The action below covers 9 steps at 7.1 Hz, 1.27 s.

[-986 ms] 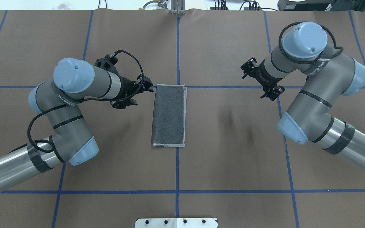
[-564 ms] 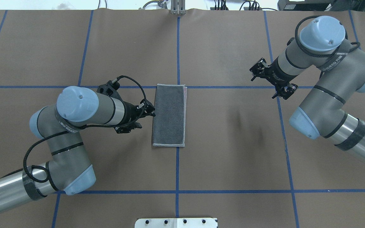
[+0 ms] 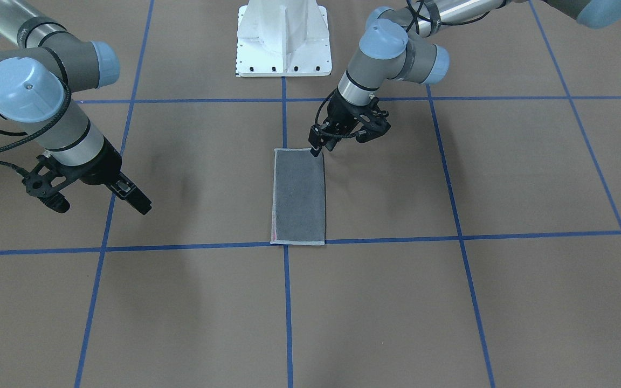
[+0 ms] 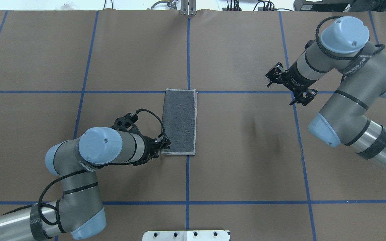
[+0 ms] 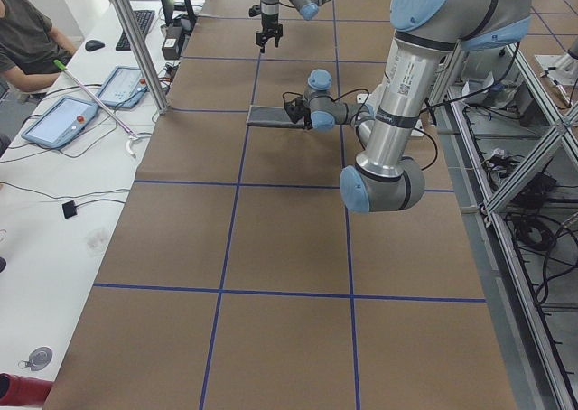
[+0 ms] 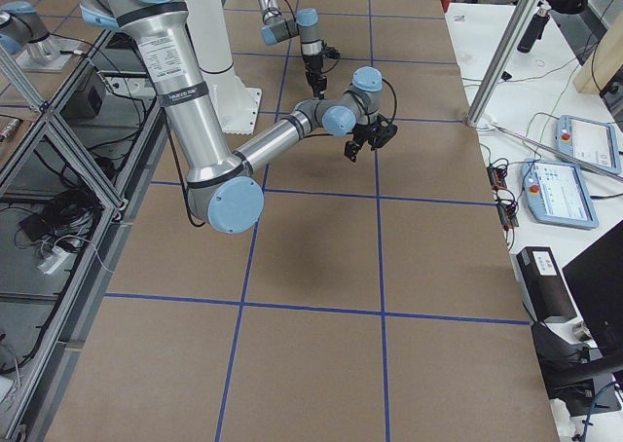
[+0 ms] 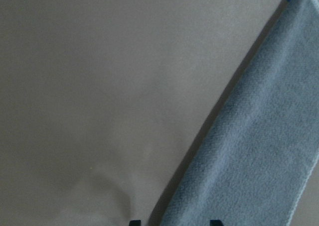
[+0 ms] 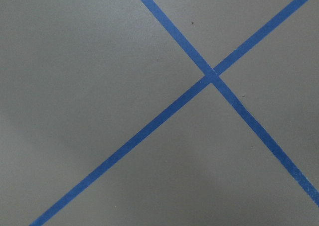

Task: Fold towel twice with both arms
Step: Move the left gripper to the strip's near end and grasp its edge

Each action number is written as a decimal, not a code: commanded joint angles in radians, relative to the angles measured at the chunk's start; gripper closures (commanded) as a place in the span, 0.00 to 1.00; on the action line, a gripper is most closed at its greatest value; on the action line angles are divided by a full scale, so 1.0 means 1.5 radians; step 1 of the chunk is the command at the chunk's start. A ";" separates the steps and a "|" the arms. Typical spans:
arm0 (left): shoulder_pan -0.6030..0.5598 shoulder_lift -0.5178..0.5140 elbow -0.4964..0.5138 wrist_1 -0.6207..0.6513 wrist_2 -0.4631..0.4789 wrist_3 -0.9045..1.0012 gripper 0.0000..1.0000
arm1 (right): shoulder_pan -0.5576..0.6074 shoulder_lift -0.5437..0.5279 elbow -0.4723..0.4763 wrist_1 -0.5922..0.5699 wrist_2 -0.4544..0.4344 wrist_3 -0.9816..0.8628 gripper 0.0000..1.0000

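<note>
The towel (image 4: 179,122) lies flat in the middle of the table as a narrow strip, dark grey face up, with a thin pink edge along its right side. My left gripper (image 4: 165,146) is low at the strip's near left corner and is closing. In the left wrist view its two fingertips (image 7: 133,222) stand apart over the towel (image 7: 259,151) edge. The front view shows the same gripper (image 3: 318,148) at that corner of the towel (image 3: 299,196). My right gripper (image 4: 285,88) hangs open well to the right of the towel, holding nothing, also seen as the right gripper (image 3: 97,203).
Blue tape lines (image 8: 212,76) divide the brown table cover into squares. The white bolted pedestal (image 3: 283,37) stands at the robot's side of the table. A side bench with tablets (image 5: 59,121) and a seated person (image 5: 27,31) runs along the far edge.
My left gripper has travelled down the towel's left edge from the far corner to the near corner. The right arm has drawn back a little to the right. The towel has not moved.
</note>
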 commanded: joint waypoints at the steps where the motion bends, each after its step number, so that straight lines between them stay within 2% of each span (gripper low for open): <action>1: 0.005 0.000 0.002 0.000 0.005 0.000 0.51 | 0.000 0.000 0.000 0.000 0.000 0.000 0.00; 5: 0.006 0.000 0.004 0.000 0.006 -0.002 1.00 | 0.000 -0.001 0.000 0.000 0.000 0.002 0.00; 8: 0.005 -0.004 -0.006 0.000 0.006 -0.008 1.00 | 0.001 -0.008 0.001 0.000 -0.001 0.002 0.00; 9: 0.005 0.001 -0.032 0.000 0.005 -0.008 1.00 | 0.001 -0.008 0.001 0.000 -0.001 0.002 0.00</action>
